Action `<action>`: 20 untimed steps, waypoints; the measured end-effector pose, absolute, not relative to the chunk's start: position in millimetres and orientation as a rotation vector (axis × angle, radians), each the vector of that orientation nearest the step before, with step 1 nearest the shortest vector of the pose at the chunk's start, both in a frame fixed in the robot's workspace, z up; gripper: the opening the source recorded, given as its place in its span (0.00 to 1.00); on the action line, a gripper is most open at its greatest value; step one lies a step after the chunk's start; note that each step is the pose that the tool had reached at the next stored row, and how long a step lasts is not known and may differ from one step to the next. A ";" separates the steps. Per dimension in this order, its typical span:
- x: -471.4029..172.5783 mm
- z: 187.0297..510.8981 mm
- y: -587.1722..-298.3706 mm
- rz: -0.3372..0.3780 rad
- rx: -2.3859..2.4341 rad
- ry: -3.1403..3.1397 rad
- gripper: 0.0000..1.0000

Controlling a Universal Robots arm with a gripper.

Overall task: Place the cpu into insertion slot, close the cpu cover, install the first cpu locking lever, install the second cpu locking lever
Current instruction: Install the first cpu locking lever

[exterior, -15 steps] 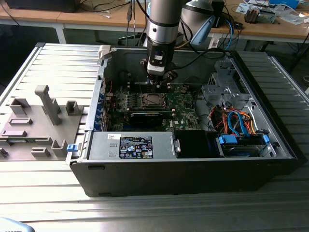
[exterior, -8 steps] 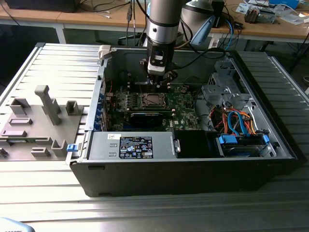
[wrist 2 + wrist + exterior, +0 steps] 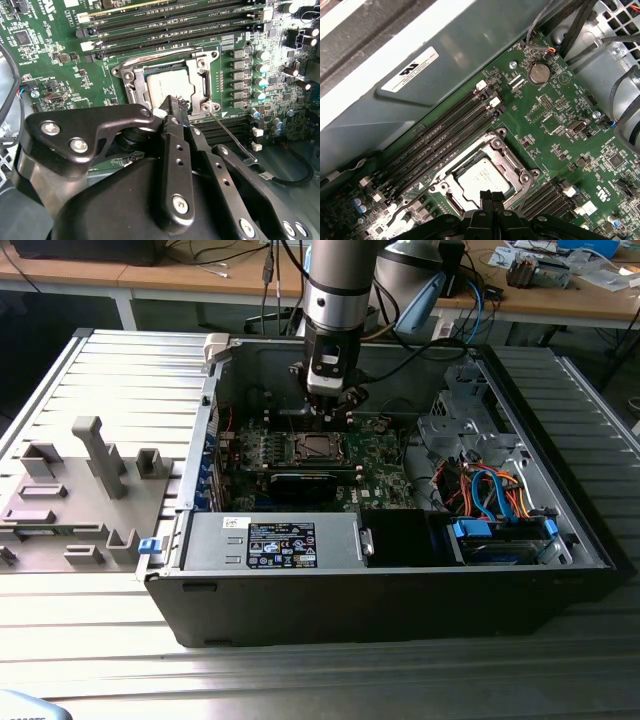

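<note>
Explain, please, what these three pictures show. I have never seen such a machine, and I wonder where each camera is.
The exterior view shows a robot arm reaching down into an open computer case that lies on a metal table; a grey holder tray lies at that view's left. Both wrist views come from cameras riding on the arm, looking closely at the green motherboard. At the arm's end is the tool: two black fingers, shut together, apparently holding nothing. Its tip is at the cpu, which already sits in the insertion slot, with the cpu cover lying flat around it. A thin lever sticks out beside the slot.
</note>
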State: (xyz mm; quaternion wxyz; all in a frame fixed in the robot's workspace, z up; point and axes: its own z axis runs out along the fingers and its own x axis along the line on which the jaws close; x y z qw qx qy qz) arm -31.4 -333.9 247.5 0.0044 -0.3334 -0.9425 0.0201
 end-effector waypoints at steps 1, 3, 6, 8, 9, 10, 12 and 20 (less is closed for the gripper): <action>-31.4 247.5 -333.9 0.063 -1.043 -2.954 0.11; -31.4 247.5 -333.9 0.063 -1.037 -2.956 0.11; -31.4 247.5 -333.9 0.063 -1.030 -2.958 0.11; -31.4 247.5 -333.9 0.063 -1.027 -2.959 0.11; -31.4 247.5 -333.9 0.063 -1.025 -2.960 0.11; -31.4 247.5 -333.9 0.063 -1.022 -2.961 0.11; -31.4 247.6 -333.9 0.063 -1.017 -2.963 0.11; -31.4 247.6 -333.9 0.063 -0.992 -2.972 0.11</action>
